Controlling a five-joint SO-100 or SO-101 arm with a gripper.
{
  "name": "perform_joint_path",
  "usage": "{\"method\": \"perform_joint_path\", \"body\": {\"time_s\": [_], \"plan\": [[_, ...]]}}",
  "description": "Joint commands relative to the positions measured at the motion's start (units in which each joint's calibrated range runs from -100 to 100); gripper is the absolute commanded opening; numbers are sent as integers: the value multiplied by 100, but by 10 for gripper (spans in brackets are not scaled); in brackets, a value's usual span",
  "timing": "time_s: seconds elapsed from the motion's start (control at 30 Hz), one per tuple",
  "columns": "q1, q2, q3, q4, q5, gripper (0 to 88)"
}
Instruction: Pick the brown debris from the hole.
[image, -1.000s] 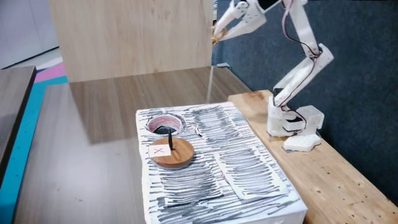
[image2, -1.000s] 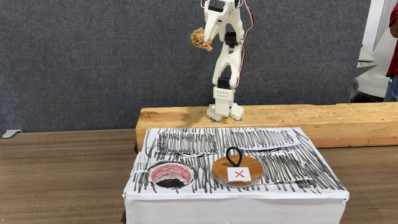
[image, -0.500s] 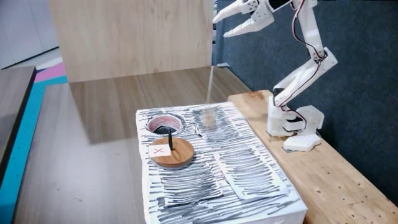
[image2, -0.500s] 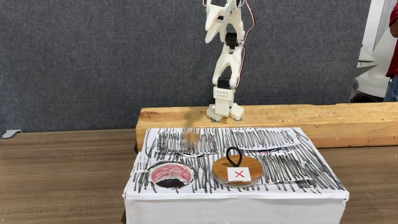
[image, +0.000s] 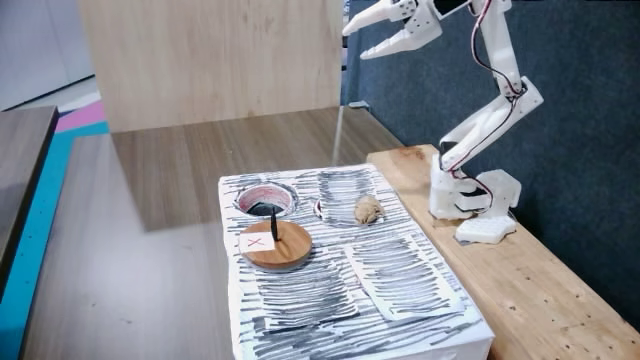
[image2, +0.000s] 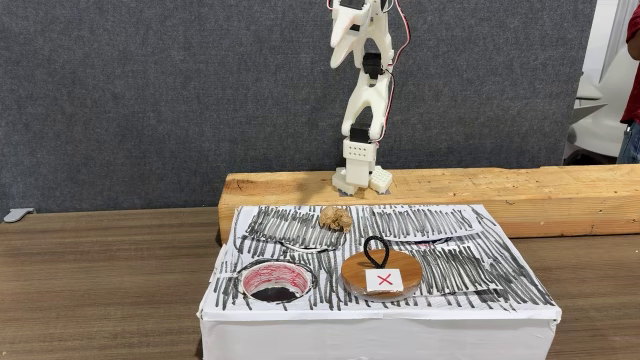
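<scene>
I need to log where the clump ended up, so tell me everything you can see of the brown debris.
The brown debris is a small, lumpy, tan clump with a rough surface. It lies on the striped top of the white box, out of the hole, beside it to the right in a fixed view, and behind the wooden disc in a fixed view. Only the box top touches it. The gripper hangs high above with its jaws open and empty.

In a fixed view, the brown debris (image2: 335, 217) is seen on the box (image2: 450, 255), behind and right of the hole (image2: 272, 281). The wooden disc (image2: 381, 274) is placed right of the hole. The tool (image: 372, 35) is raised high above the beam (image2: 520, 190).
</scene>
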Motion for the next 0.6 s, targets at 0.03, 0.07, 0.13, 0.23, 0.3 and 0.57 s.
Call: {"method": "perform_joint_path", "body": {"time_s": [0.03,0.07,0.13,0.23,0.3,0.57], "plan": [[-7,-40,9,11,-27,192],[-7,-31,9,11,-27,192],[-7,-23,9,11,-27,192],[-7,-15,9,11,-27,190],[-7,-15,9,11,-27,190],[-7,-6,9,11,-27,189]]}}
